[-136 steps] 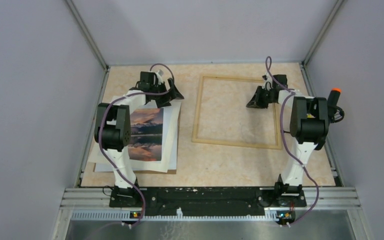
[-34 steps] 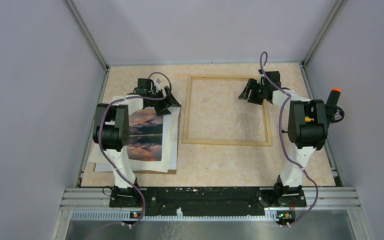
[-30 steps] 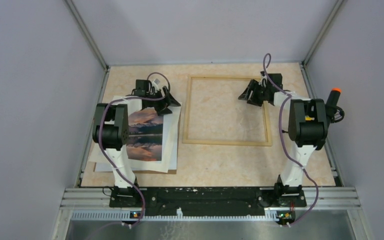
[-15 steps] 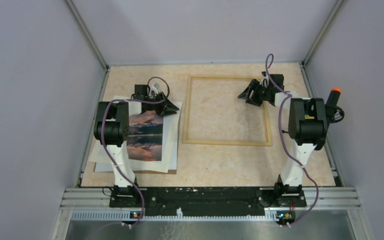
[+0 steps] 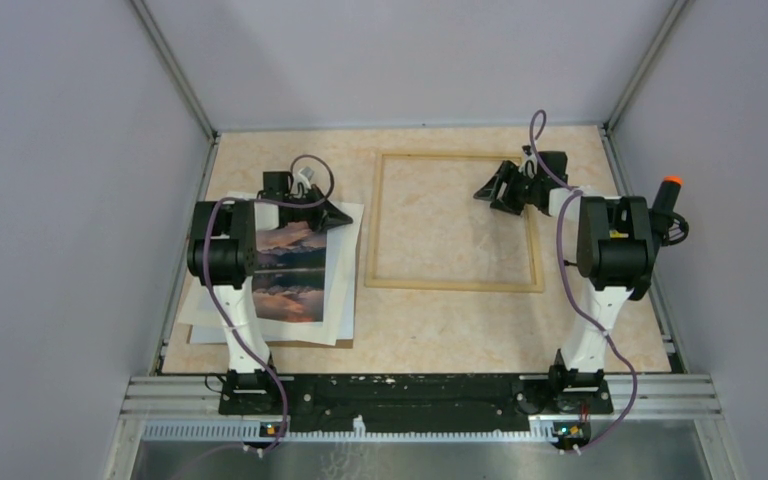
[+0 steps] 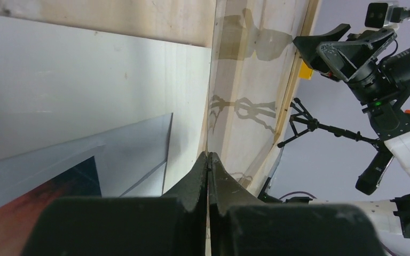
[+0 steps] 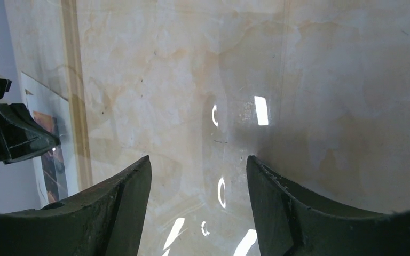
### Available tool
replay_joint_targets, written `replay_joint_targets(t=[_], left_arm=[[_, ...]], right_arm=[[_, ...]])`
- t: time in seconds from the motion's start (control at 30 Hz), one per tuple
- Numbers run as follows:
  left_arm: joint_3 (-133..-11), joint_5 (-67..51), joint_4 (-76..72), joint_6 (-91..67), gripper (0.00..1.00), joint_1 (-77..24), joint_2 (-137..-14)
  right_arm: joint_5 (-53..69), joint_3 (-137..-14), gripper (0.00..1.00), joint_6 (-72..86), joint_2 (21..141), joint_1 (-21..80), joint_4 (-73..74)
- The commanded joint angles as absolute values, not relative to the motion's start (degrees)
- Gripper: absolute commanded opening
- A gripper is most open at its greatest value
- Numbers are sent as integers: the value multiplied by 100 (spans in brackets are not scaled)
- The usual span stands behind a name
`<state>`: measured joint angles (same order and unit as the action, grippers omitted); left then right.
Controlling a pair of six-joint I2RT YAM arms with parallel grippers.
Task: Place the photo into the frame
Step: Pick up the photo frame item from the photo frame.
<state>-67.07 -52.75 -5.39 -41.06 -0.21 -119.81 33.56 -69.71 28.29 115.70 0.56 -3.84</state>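
Wrist view alone showed my left gripper (image 6: 209,156) pinched closed; right gripper (image 7: 198,161) stood apart, empty. Item, photo (image 5: 295,272): long axis ran near-to-far.

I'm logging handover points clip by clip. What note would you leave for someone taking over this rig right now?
Left gripper: jaws shut at the far right corner of the white sheets. Whether they pinch a sheet cannot be told.
Right gripper: jaws open, holding nothing, over the inside of the frame near its far right corner.
The photo lies on top of the white sheets, left of the frame. The frame lies flat with no photo in it.
Done: nothing placed yet.
Left: lift the photo, carry it across and lay it inside the frame.
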Motion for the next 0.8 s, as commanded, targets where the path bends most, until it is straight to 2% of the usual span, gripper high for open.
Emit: replay_joint_targets(t=[0.0,0.27,0.77], left_arm=[[-6703,-5454,-870,-4087,0,227,-11981],[-6927,-5067,-188,-3609,0,409,-11850],[-7004,-4657,295,-3517,0,607,-11784]], right_arm=[[3438,-6941,66,2799,11427,-97,-607],[3498,-7569,69,2689,11916,-205,-224],[4169,-8627,68,3674,13086,-193,-727]])
